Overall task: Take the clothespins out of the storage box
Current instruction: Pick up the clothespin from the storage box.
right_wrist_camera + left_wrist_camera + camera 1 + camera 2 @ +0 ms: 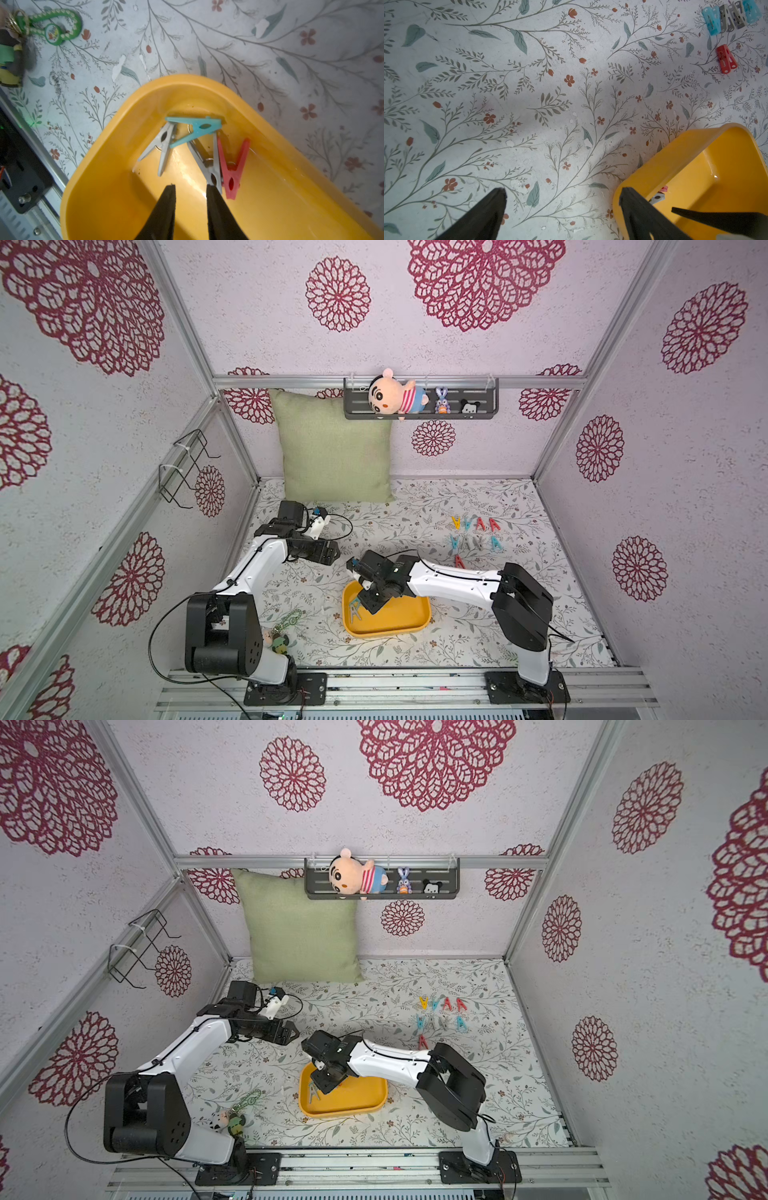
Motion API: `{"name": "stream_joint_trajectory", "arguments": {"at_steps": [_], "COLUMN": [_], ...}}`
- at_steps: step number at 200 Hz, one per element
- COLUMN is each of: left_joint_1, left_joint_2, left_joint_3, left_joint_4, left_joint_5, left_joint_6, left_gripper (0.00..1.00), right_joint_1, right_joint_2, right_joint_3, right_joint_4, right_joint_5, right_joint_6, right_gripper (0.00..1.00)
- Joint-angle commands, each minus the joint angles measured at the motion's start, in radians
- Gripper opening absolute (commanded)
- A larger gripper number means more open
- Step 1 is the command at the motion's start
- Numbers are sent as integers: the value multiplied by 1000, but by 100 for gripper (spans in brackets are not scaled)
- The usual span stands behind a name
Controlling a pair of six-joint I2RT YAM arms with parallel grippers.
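A: Right gripper (pixel 191 187) is inside the storage box (pixel 187 82). Jaws partly apart, nothing between them.
B: Nearest peg?
A: Grey clothespin (pixel 208 164). Its narrow end sits at one fingertip (pixel 213 190), to that side of the gap and not in it. The long axis runs away from the gripper. Red clothespin (pixel 232 172) lies just beside it.
B: Sideways shift before squeezing?
A: Judged so. Deeper in the corner are a teal clothespin (pixel 197 127) and a second grey clothespin (pixel 163 145). Left gripper (pixel 563 191) is wide apart and empty, outside the box, so the right arm is nearer.
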Motion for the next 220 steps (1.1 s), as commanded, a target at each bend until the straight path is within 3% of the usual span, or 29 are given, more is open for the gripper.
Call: {"name": "stream_joint_trajectory", "arguments": {"at_steps": [1,43,220], "left_joint_1": [13,21,35], "left_joint_2": [-10,-13,-12], "left_joint_3": [-9,-8,-6], "left_joint_4": [16,16,12], "left_joint_5": [-1,5,24], "left_joint_6": [1,-1,-4], "left_gripper": [94,94,94], "right_joint_1": [6,11,16], "right_joint_2": [15,81,139], "right_joint_3": [57,130,146], "right_joint_4": [-33,-88,-115], "right_joint_5": [27,59,46], "right_joint_6": [-80,-146,-250], "right_gripper": [29,28,27]}}
